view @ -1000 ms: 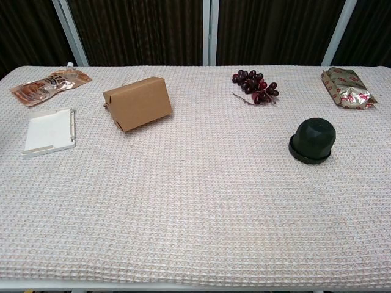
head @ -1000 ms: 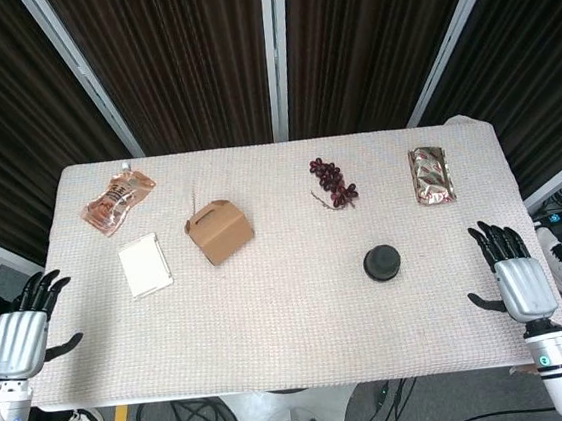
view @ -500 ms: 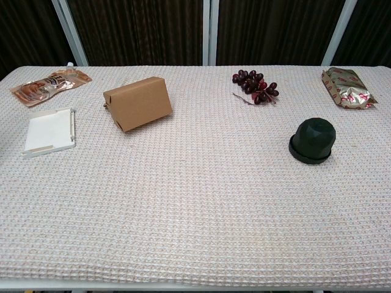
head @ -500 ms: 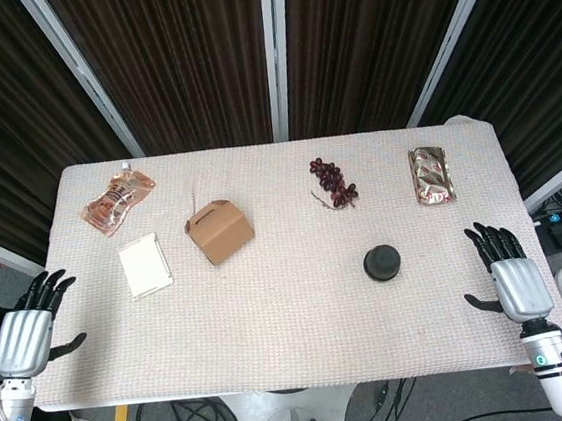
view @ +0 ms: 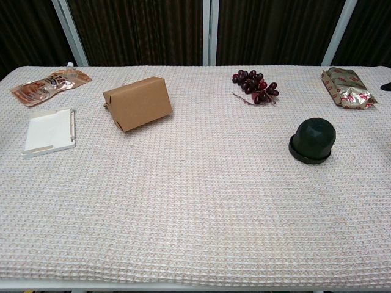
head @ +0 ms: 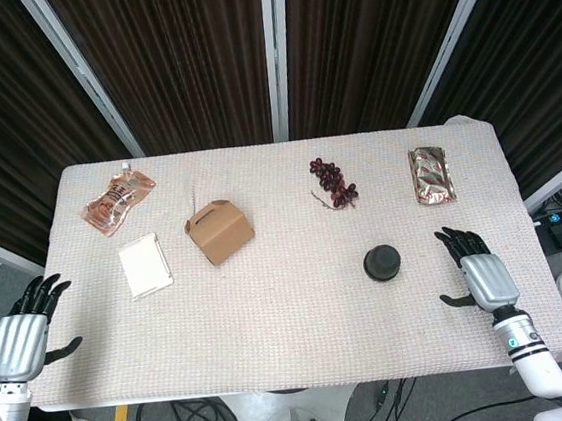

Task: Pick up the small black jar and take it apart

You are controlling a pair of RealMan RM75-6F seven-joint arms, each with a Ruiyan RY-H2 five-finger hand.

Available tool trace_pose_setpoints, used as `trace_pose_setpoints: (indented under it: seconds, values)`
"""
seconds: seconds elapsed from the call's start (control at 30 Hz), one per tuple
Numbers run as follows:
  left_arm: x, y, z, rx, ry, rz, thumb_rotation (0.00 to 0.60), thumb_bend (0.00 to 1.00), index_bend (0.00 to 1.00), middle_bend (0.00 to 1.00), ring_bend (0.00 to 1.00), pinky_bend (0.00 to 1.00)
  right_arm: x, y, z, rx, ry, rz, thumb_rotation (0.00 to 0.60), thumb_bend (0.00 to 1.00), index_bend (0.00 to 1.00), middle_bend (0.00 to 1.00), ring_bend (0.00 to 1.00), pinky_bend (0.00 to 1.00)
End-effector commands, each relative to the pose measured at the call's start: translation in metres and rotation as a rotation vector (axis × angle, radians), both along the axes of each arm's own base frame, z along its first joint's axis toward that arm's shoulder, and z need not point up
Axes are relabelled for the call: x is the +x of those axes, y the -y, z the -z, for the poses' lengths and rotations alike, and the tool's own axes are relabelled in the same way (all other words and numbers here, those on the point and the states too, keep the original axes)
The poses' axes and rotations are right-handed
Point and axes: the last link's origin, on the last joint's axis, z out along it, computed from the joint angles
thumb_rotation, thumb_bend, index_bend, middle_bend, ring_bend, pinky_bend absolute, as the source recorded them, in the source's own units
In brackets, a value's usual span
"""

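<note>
At the near left corner of the tabletop (head: 297,360), the left hand (head: 18,341) hangs just off the left edge, fingers spread and holding nothing. Over the near right part of the tabletop, the right hand (head: 477,272) is above the cloth with its fingers apart and thumb out to the side, also holding nothing; only a dark fingertip shows at the right border of the chest view.

The small black jar (head: 382,262) stands upright on the right half of the tabletop, a little nearer the front edge than the back one, beside the right hand but apart from it. In the chest view its faceted dome sits on a wider round base (view: 312,141).

On the left half, a flat white box (head: 145,265) lies near the left edge, and a brown cardboard box (head: 219,231) with a small handle sits just to its right.

Farther back, a bunch of dark grapes (head: 332,182) lies right of centre. A shiny snack packet (head: 431,175) rests near the far right corner, and an orange pouch (head: 117,200) near the far left corner.
</note>
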Motion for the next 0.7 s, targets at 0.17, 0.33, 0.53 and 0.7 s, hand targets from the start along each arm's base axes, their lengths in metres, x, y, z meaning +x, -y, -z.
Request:
trace_pose_setpoints:
  seconds: [0.17,0.33,0.53,0.7]
  values:
    - [-0.001,0.000,0.001,0.000,-0.001,-0.004,0.600,0.02,0.16,0.11,0.08,0.31,0.009,0.024,0.020,0.055,0.040,0.008,0.600,0.00,0.00,0.02,0.00,0.00]
    - [-0.003,0.000,0.001,-0.002,-0.001,-0.010,0.600,0.02,0.16,0.11,0.08,0.31,0.014,0.037,0.033,0.078,0.049,0.009,0.600,0.00,0.00,0.02,0.00,0.00]
    - [-0.005,0.001,-0.002,0.006,-0.002,-0.014,0.600,0.02,0.16,0.11,0.08,0.31,0.023,0.047,0.047,0.109,0.051,-0.007,0.600,0.00,0.00,0.04,0.00,0.00]
    - [-0.007,0.001,-0.002,0.006,0.000,-0.019,0.600,0.02,0.16,0.11,0.08,0.31,0.030,0.053,0.058,0.124,0.037,-0.016,0.600,0.00,0.00,0.04,0.00,0.00]
